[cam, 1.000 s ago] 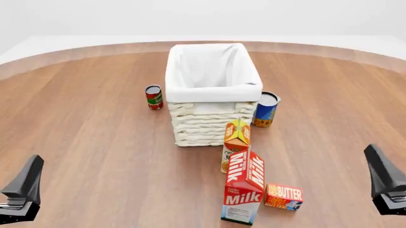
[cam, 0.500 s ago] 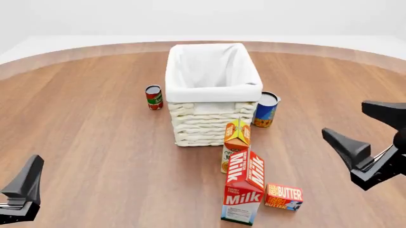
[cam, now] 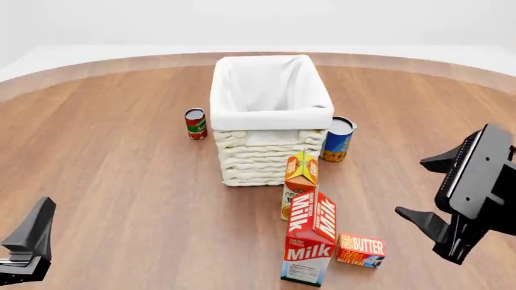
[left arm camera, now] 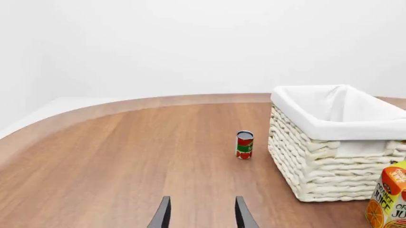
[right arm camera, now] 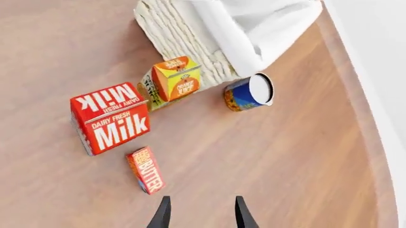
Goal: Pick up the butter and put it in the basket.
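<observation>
The butter [cam: 361, 250] is a small red-orange box lying on the table at the front, just right of the Milk carton [cam: 310, 238]. It also shows in the right wrist view [right arm camera: 146, 170]. The cream wicker basket [cam: 258, 158] with white lining stands in the middle, behind the cartons; it also shows in the left wrist view [left arm camera: 317, 171] and the right wrist view [right arm camera: 184, 38]. My right gripper [cam: 425, 192] is open and empty, hovering to the right of the butter and a little above it, jaws facing left. My left gripper [cam: 32, 237] is open and empty at the front left, far from the butter.
An orange juice carton [cam: 301, 180] stands between the milk and the basket. A blue can [cam: 337, 139] stands at the basket's right front corner. A red can [cam: 195, 123] stands left of the basket. The round wooden table's edge [cam: 96, 65] curves behind.
My right arm has swung in from the front right corner and turned its open fingers toward the butter. The left arm and all objects have not moved.
</observation>
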{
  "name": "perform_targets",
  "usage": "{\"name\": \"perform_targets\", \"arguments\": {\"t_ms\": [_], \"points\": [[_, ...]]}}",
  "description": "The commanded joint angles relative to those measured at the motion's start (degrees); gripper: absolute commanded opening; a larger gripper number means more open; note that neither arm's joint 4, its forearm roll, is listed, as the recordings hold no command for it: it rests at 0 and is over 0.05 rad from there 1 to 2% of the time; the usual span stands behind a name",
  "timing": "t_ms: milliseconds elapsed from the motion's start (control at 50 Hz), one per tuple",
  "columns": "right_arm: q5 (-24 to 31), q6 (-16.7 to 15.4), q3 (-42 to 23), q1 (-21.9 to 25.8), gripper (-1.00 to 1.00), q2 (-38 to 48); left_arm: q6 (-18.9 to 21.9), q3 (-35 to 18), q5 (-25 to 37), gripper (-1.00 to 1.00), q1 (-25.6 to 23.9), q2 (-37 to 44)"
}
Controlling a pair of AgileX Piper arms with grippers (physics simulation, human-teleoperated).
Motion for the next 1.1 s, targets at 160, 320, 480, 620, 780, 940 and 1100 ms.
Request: {"name": "perform_targets", "arguments": {"t_ms": [160,320,480,620,780,940,1100], "points": [[13.59,5.03,-1.99,17.81,1.0,3.49,0.0,0.0,0.0,1.0,0.0,0.0],[13.48,7.06,-2.86,16.91,1.0,5.81,0.0,0.0,0.0,1.0,0.0,0.0],[14.45,3.33,-1.3,11.58,1.0,6.79,0.0,0.0,0.0,1.0,0.0,0.0],[12.78,3.39,1.32,11.31,1.0,8.69,0.0,0.0,0.0,1.0,0.0,0.0],[10.52,3.47,3.42,10.32,1.0,11.32,0.0,0.0,0.0,1.0,0.0,0.0],[9.84,1.59,3.47,7.64,1.0,12.69,0.0,0.0,0.0,1.0,0.0,0.0],[9.02,-4.01,6.18,3.46,1.0,13.02,0.0,0.0,0.0,1.0,0.0,0.0]]}}
